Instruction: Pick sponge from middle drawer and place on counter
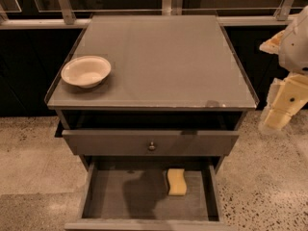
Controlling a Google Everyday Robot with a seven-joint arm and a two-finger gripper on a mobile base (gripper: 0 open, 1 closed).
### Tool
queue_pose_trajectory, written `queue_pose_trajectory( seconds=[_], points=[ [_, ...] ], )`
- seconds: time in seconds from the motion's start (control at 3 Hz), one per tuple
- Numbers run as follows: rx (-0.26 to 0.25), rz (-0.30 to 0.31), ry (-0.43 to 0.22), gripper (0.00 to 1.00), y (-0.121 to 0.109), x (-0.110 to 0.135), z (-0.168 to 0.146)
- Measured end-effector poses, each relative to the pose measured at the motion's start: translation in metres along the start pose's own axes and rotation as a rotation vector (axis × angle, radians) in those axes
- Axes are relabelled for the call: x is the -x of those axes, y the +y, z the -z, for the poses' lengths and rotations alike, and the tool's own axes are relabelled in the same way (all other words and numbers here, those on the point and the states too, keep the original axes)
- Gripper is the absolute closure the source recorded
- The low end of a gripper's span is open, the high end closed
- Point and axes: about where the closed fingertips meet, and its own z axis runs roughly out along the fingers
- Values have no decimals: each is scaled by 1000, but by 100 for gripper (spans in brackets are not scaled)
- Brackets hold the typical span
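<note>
Speckled flooring (29,148) lies around the counter (163,57). Below the counter's front edge the middle drawer (120,196) stands open, with the sponge (176,182) lying right of centre on its floor. The hand (279,110) hangs off the counter's right side, holding nothing; it is fully open. Step in hand: approach. Next, lower the hand past the front rim and between the drawer walls. A bowl (86,71) occupies the counter's front-left; the rest offers placing room.

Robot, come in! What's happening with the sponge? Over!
Tool out right of the counter, away from the drawer. Sponge lying in the open middle drawer, untouched. Bowl on counter's left side; nothing on the sponge.
</note>
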Motion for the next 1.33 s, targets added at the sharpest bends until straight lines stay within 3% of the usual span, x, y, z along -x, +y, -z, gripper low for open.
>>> queue_pose_trajectory(
  seconds=[0.33,0.67,1.0,1.33],
  points=[
    [-47,-145,-56,0,24,-21,-15],
    [-65,-354,-90,0,54,-52,-54],
    [-65,-481,-94,0,51,-72,-99],
    [-75,-494,-101,0,48,-71,-101]
  ],
)
